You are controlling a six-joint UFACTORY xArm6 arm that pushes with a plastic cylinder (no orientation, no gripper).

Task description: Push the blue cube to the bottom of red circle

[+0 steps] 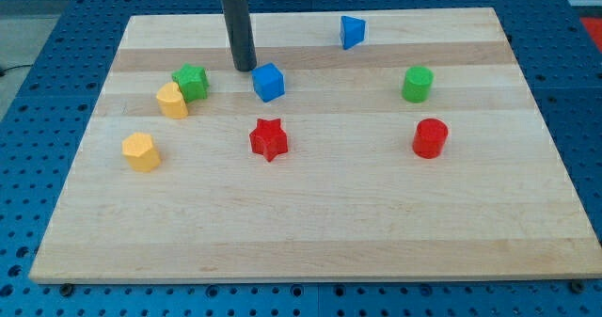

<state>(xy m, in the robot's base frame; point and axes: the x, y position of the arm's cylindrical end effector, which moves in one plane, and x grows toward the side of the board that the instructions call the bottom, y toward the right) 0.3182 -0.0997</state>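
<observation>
Blue cube [268, 82] lies just to the view's right of my tip [245, 69] and slightly toward view's bottom; near, narrow gap, contact not evident. My tip is a plain rod end w/ no fingers to open or close; it holds nothing and rests on the wooden board [310, 242]. Red circle [430, 137] sits well apart from tip, far to view's right and lower. Red star [269, 139] is below the tip, just under the cube, roughly betw. cube and the ground beneath the circle. Green circle [417, 84] stands far right of tip, directly above the red circle. Blue block [352, 32], shape unclear, is to the upper right of tip. Left of tip: green star [191, 81] touching a yellow block [172, 101] at its lower left; second yellow block [141, 152] further down-left, apart from both
</observation>
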